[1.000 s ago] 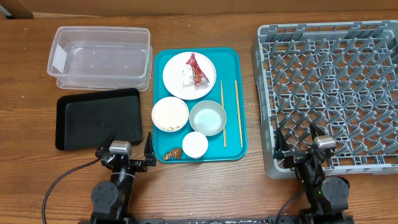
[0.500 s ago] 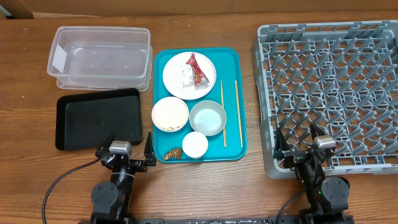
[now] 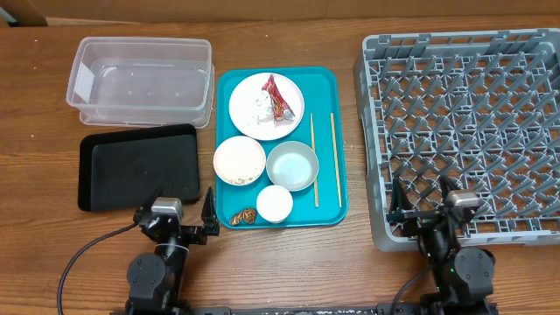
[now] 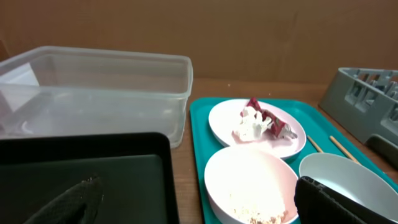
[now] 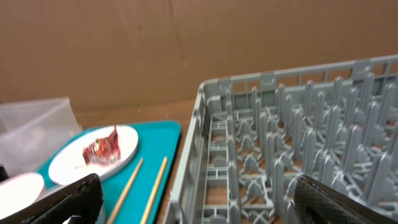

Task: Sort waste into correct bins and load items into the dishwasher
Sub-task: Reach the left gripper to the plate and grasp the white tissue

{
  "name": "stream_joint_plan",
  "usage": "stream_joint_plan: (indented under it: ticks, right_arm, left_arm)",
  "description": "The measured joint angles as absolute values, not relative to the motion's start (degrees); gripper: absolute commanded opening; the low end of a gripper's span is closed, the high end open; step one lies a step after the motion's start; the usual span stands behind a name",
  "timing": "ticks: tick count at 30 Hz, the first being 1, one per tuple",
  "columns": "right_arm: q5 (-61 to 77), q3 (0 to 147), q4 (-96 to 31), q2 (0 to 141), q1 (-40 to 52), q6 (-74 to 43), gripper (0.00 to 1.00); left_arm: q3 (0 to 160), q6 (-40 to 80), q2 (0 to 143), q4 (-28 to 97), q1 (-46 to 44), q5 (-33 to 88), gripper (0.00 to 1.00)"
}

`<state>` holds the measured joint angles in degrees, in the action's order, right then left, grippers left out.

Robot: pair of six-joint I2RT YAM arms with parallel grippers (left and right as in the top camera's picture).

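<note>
Wooden table, teal tray central: plate with red wrapper well ahead of left claw, rack just ahead of right claw; both spread wide, empty.

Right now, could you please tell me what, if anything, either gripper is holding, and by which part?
Nothing is held: the left gripper, by the shallow black rectangular tray, and the right gripper both stand open and empty.

The right arm has slid a touch farther from the tray. Its wrist block and jaws now sit slightly more to the right than a second ago. The left arm has stayed in place, jaws along with it.
</note>
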<state>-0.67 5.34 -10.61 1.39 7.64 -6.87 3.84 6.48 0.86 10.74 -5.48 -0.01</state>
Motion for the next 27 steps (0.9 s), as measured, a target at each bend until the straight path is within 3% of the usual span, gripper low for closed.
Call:
stream_joint_plan:
  ticks: [5, 14, 27]
  right_arm:
    - [-1.91, 13.82, -14.68, 6.07, 7.64, -8.84, 1.00]
    - [0.32, 28.01, -23.31, 24.69, 7.64, -9.45, 1.00]
    - [2.76, 56.64, -50.65, 52.75, 7.64, -9.80, 1.00]
  left_arm:
    - [10.20, 6.70, 7.68, 14.70, -5.48, -0.67, 1.00]
    - [28.93, 5.28, 34.44, 19.59, -5.48, -0.43, 1.00]
    - [67.70, 4.23, 66.22, 59.66, -5.48, 2.81, 1.00]
